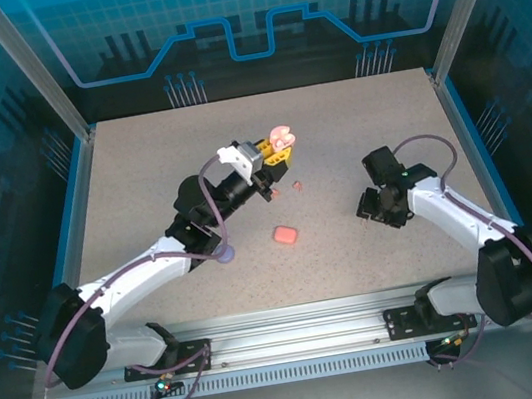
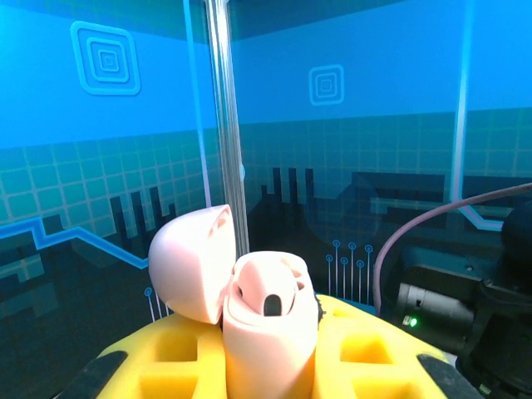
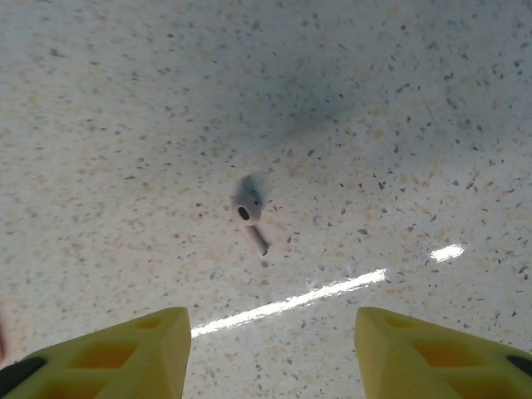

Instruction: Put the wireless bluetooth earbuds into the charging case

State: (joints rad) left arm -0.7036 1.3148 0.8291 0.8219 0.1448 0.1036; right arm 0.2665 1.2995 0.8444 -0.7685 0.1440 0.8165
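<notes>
We found the left gripper (image 1: 277,150) clenching the open charging case (image 2: 268,332) for loading, the right gripper (image 3: 270,349) released above an earbud (image 3: 247,209).

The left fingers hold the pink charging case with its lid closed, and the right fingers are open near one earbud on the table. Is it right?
No: the lid of the charging case is open, as the left wrist view shows. The rest is right.

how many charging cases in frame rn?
3. One pale pink case, lid open, held by the left gripper; a coral case lying on the table near centre; what looks like a lavender case, half hidden under the left arm.
</notes>
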